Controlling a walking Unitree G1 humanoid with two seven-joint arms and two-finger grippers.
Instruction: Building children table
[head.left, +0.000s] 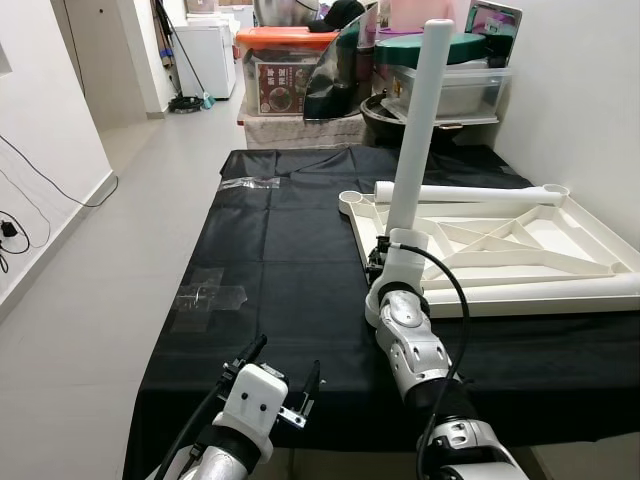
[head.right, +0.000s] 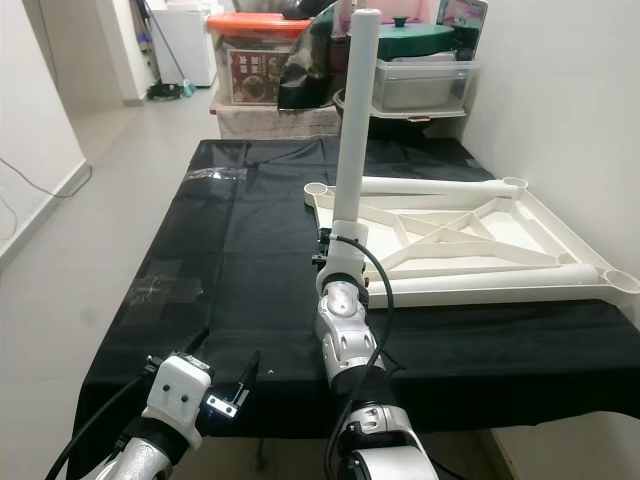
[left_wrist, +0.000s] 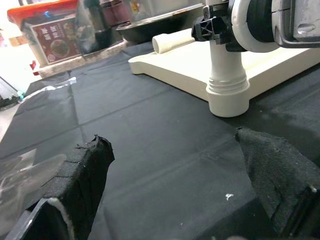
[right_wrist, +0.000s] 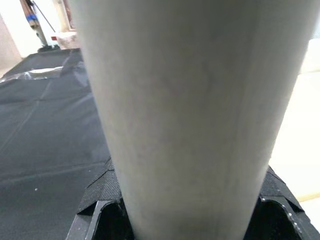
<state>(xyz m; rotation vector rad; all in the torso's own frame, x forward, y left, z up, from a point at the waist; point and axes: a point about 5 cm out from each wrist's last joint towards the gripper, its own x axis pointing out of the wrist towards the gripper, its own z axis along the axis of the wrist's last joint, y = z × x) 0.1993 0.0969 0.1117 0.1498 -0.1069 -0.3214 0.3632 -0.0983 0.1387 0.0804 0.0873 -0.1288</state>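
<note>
Table leg (head.left: 418, 120), smooth white tube, upright, clamped in right tool (head.left: 384, 252), left tool (head.left: 282, 377) apart over black cloth (head.left: 280, 260)

The left gripper (left_wrist: 175, 185) hangs with its two black padded fingers (left_wrist: 92, 175) spread apart above the black cloth (left_wrist: 150, 130). Beyond them a white leg (left_wrist: 227, 75) is held upright beside the white tabletop (left_wrist: 180, 65), with the right gripper (left_wrist: 220, 27) clamped around it.

Bare black cloth (head.left: 290, 260) lies open leftward; the upturned tabletop (head.left: 520, 250) blocks the right.
</note>
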